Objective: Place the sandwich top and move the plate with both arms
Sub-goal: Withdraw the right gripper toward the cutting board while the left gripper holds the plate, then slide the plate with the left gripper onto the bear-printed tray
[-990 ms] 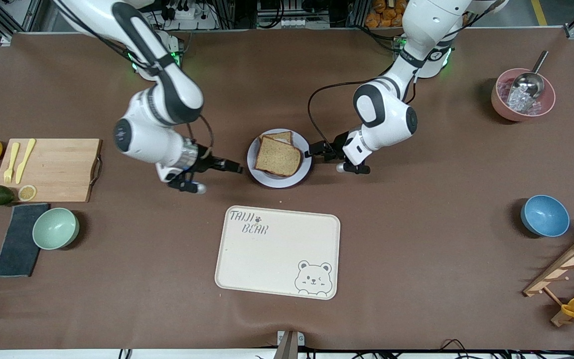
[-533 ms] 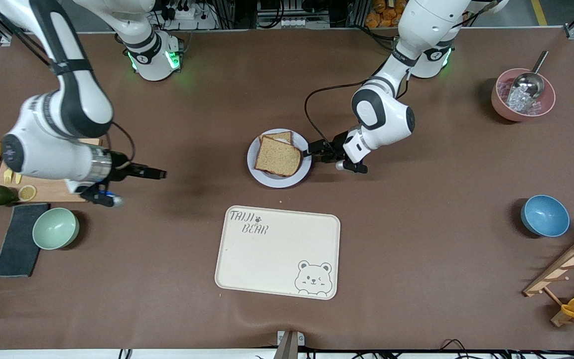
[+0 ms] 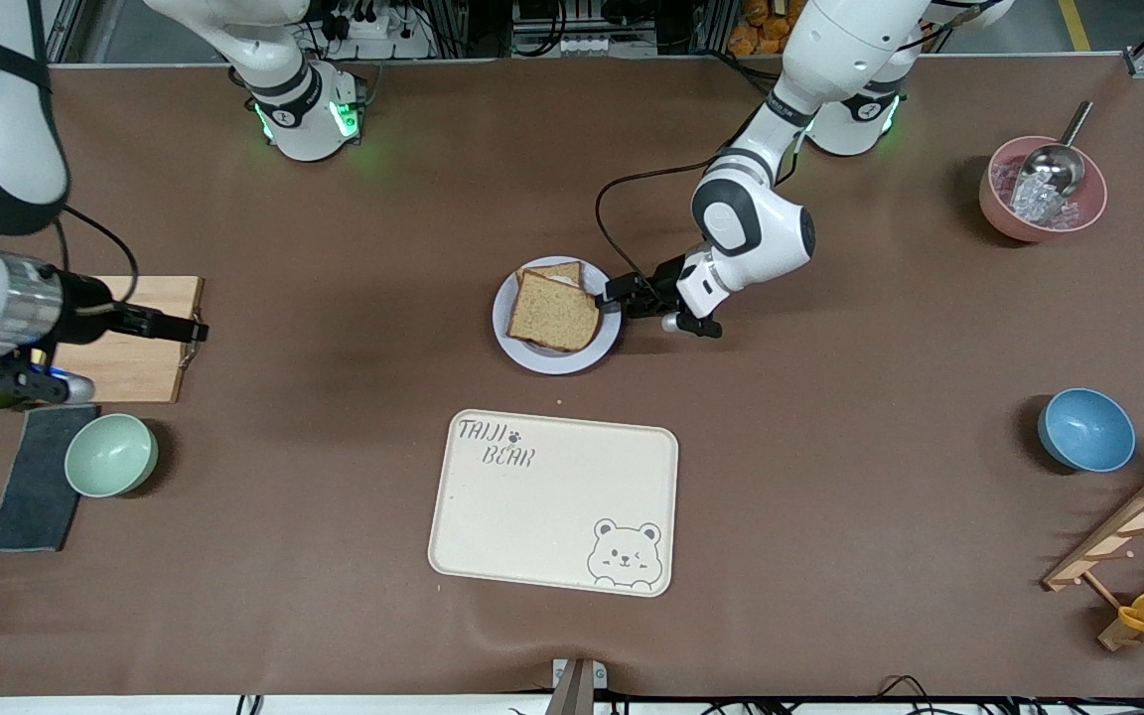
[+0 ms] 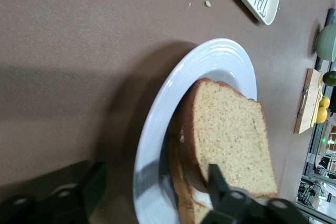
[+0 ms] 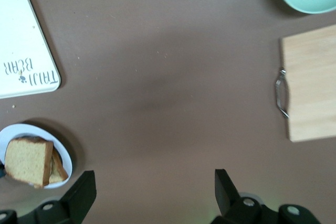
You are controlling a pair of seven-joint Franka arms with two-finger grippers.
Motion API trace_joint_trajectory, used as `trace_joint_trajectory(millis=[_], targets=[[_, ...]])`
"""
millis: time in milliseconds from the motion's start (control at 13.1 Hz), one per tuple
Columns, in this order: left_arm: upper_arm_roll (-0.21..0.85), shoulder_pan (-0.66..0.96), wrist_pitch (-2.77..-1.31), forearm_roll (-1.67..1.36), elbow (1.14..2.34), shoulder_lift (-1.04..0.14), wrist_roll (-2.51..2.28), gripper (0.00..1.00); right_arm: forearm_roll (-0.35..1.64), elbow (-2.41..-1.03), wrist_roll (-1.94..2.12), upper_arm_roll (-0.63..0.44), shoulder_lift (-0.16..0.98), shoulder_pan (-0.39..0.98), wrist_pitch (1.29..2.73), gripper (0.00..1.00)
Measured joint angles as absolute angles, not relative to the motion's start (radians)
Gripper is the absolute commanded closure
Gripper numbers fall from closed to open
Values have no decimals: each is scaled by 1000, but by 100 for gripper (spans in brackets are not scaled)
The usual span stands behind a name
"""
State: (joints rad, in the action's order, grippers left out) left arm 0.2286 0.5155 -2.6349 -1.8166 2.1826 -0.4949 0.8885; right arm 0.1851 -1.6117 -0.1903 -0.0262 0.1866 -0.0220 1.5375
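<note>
The sandwich top, a brown bread slice, lies on another slice on the pale round plate at mid-table. My left gripper is at the plate's rim on the left arm's side. In the left wrist view, the left gripper is open and straddles the rim of the plate. One finger is over the table and the other over the sandwich top. My right gripper hangs open and empty over the cutting board's handle edge. The right wrist view shows this gripper with the plate off at one side.
A cream bear tray lies nearer the front camera than the plate. A wooden cutting board, green bowl and dark cloth sit toward the right arm's end. A blue bowl, pink bowl and wooden rack sit toward the left arm's end.
The right arm has swung away from the plate to over the cutting board. The left gripper has edged in onto the plate's rim.
</note>
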Motion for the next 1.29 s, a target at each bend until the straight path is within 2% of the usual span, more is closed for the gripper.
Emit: trace_joint_trajectory(millis=[152,304,685,1294], targets=[[229,516,-2635,-1913,2182,-517,1020,100,184,-1567,-188,-155,180,92,1487,0],[229,516,-2631,-1996,2179,-530,1115,100,155,-1549,-146,-186,151,106,1476,0],[236,515,-2627,-2009,2160,-528,1125,100,19,-1544,-96,-150,15,72,1446,0],[235,485,-2550,-2099,2143,-523,1127,100,-13,-1542,-96,-97,6,27,1461,0]])
